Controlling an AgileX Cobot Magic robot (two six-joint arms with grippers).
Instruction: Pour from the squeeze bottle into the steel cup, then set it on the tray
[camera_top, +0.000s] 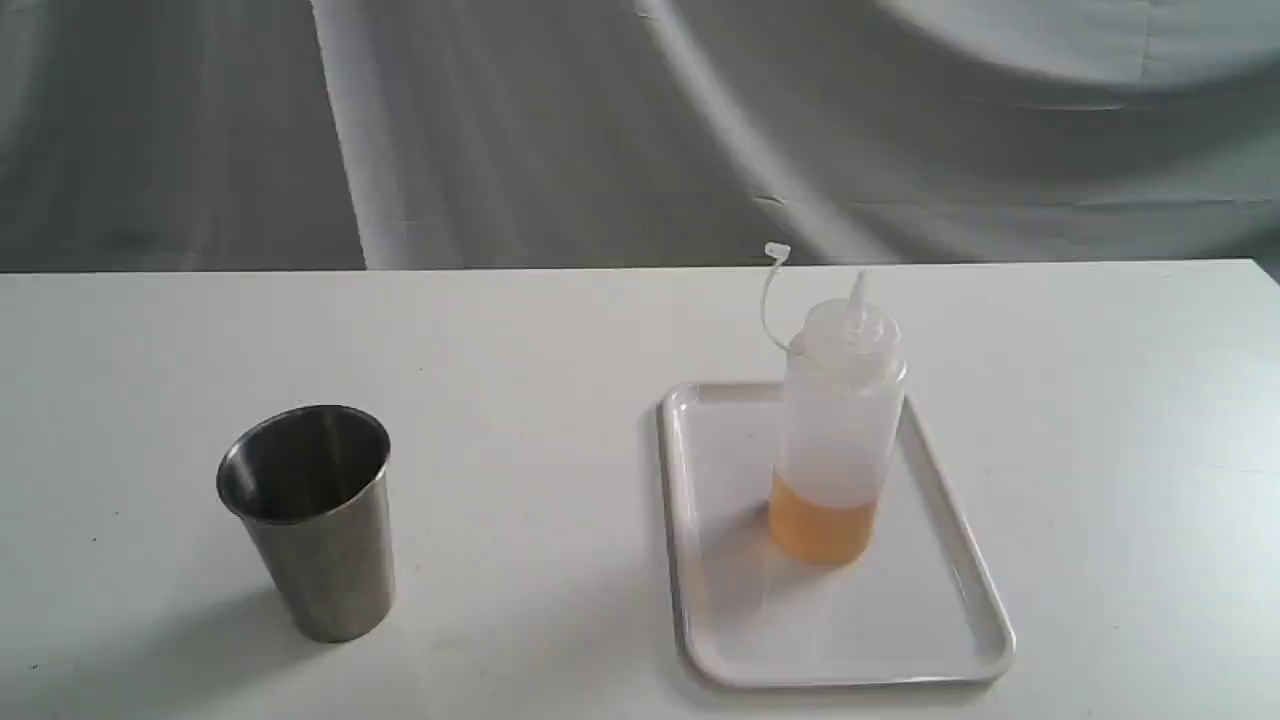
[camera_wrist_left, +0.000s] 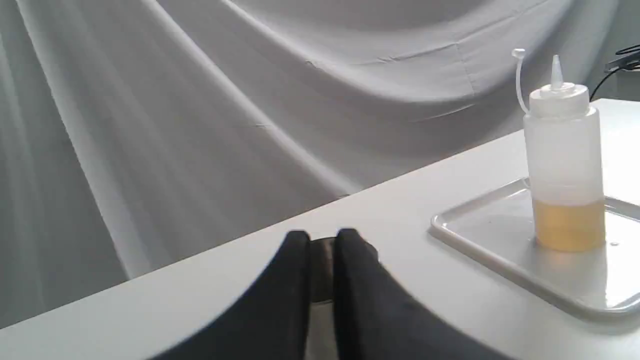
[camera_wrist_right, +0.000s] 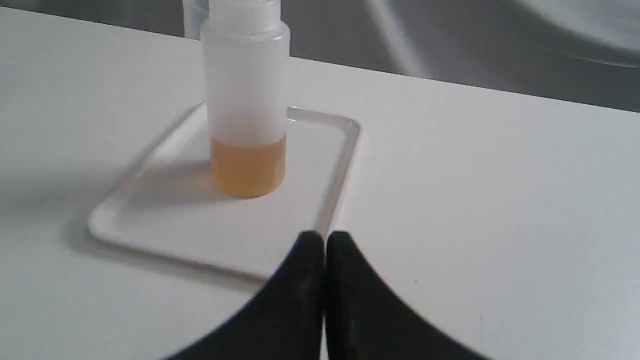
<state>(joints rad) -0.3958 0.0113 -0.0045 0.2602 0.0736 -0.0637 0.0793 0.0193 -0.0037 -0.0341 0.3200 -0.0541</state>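
The squeeze bottle (camera_top: 838, 430) stands upright on the white tray (camera_top: 830, 620), with amber liquid in its bottom third and its tiny cap hanging off on the tether. The steel cup (camera_top: 310, 520) stands upright on the table well left of the tray. Neither gripper shows in the exterior view. In the left wrist view my left gripper (camera_wrist_left: 322, 235) has its black fingers nearly together, holding nothing; a sliver of the cup (camera_wrist_left: 321, 270) shows behind them, with the bottle (camera_wrist_left: 562, 165) and tray (camera_wrist_left: 480, 235) off to one side. My right gripper (camera_wrist_right: 325, 235) is shut and empty, short of the tray (camera_wrist_right: 200, 225) and bottle (camera_wrist_right: 246, 100).
The white table (camera_top: 560, 330) carries only the cup and the tray. A grey draped cloth (camera_top: 600, 130) hangs behind the table's far edge. A dark cable (camera_wrist_left: 620, 60) shows past the bottle in the left wrist view.
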